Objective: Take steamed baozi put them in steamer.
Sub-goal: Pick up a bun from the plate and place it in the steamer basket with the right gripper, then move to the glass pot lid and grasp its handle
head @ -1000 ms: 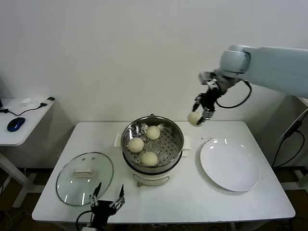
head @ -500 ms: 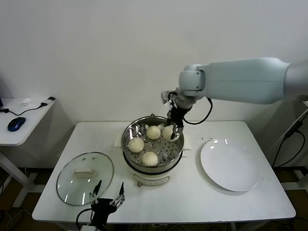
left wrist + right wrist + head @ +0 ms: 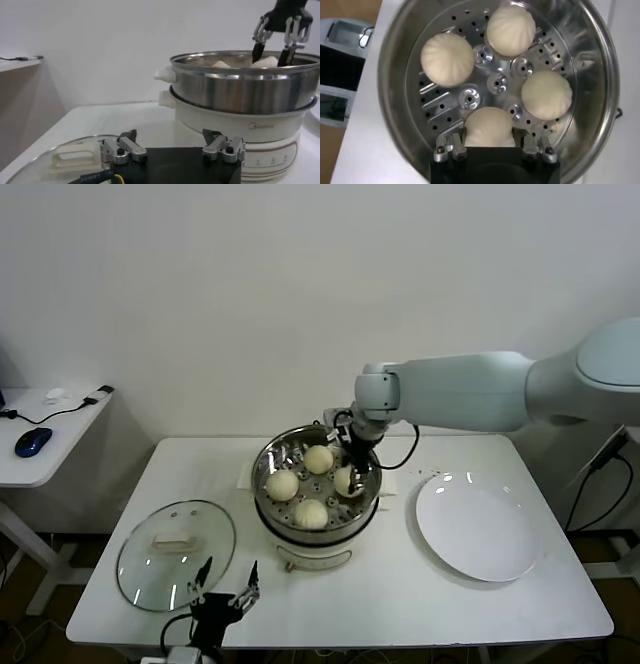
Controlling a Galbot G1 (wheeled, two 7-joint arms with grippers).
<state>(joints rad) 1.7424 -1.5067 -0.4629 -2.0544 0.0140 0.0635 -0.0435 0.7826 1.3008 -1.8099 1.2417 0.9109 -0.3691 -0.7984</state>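
Observation:
The steamer (image 3: 264,487) is a shiny steel pot on a cream base in the middle of the table. Three steamed baozi (image 3: 319,459) (image 3: 283,485) (image 3: 311,513) lie on its perforated tray (image 3: 492,80). My right gripper (image 3: 350,474) reaches down inside the pot. It is opening around another baozi (image 3: 489,125), which rests on the tray near the right wall, its sides pressed flat by the fingers (image 3: 445,146). My left gripper (image 3: 222,596) stands open and empty at the table's front edge, beside the glass lid.
A round glass lid (image 3: 176,554) with a white handle lies front left. A flat white plate (image 3: 478,529) sits to the right of the steamer. A small side table (image 3: 40,434) with a mouse stands far left.
My right arm carried the baozi from above the plate leftward over the steamer, then lowered it onto the tray. The left arm has not moved.

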